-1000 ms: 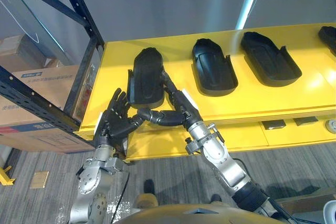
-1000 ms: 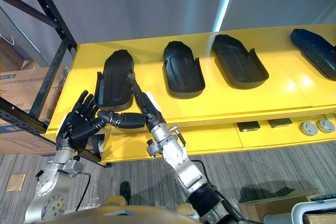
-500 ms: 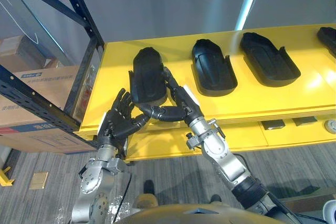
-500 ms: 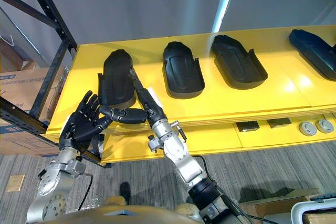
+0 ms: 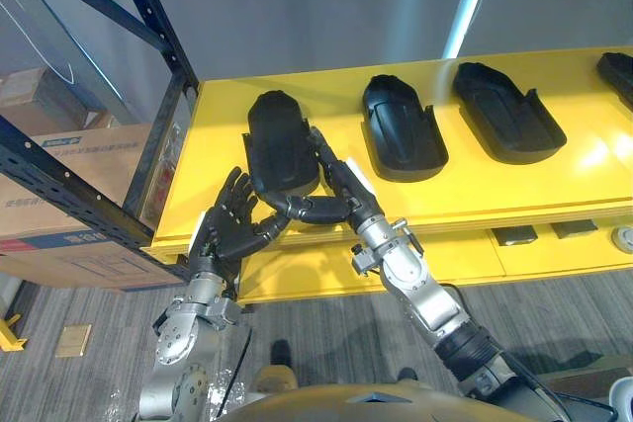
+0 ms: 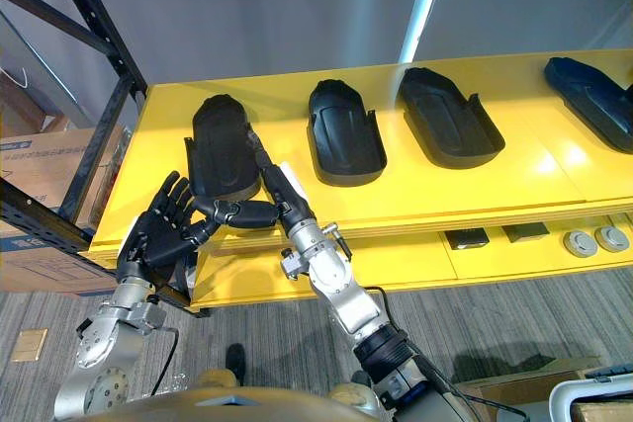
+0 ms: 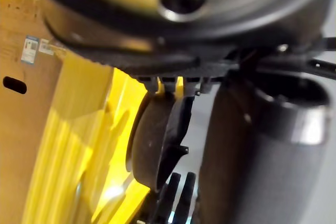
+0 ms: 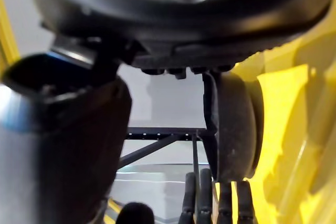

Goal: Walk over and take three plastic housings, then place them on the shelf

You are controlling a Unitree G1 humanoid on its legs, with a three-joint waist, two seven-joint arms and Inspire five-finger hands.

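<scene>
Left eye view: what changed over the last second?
The left hand moved right toward the near end of the leftmost housing; the right hand slid farther along its right side. Neither has closed on it. The other housings stayed put.

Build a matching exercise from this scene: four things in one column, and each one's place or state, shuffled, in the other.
Things
1. leftmost housing
2. second housing from the left
3. left robot hand
4. cardboard box

Place or state
A. hollow side up
B. behind the black rack, left of the yellow surface
C. fingers spread, at the yellow surface's front edge
D. hollow side up, with the right robot hand lying straight along its side

Pairs: 1-D, 2-A, 3-C, 4-B
</scene>
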